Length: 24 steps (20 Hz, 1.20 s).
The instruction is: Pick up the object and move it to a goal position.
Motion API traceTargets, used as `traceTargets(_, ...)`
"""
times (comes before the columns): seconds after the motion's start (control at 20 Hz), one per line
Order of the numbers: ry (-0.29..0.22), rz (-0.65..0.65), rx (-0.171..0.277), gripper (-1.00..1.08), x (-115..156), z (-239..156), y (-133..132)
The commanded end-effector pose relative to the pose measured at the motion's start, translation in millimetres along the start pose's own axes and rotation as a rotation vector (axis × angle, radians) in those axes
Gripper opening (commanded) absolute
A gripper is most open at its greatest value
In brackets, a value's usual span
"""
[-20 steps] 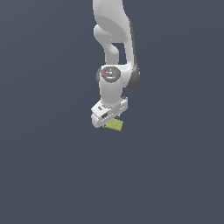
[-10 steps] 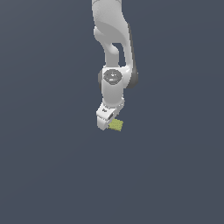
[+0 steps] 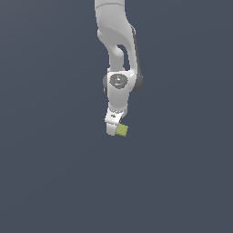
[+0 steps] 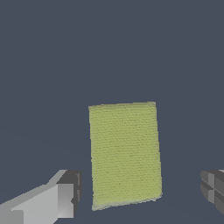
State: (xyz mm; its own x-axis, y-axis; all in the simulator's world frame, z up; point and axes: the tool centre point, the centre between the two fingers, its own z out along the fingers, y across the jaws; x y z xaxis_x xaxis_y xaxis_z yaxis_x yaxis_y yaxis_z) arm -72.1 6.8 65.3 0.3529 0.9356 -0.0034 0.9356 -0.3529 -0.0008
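Since 1 s ago, gripper (image 3: 116, 130) has rotated over the block (image 3: 122, 130) | fingers (image 4: 48, 201) spread wide, straddling block (image 4: 124, 154) untouched | block looks light, stiff, grippy-textured; pinch its 2 long sides.

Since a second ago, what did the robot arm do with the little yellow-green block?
The gripper turned at the wrist: it looked wide a second ago and now shows narrow in the exterior view. The yellow-green block stayed close beside it. In the wrist view the block sits between open jaws, touching neither, so it is not gripped.
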Motion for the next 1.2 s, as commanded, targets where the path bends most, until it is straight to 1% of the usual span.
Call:
traceTargets(0.0,0.001,-0.04,-0.001,1.0,0.3,2.3,-2.7)
traceTargets(0.3,0.003,-0.088,-0.001,1.0,0.6,5.2,-6.0)
traceTargets(0.6,0.003,-0.086,-0.001,1.0,0.4,7.8,-6.0)
traceTargets(1.15,0.003,-0.09,-0.001,1.0,0.3,49.1,-7.0)
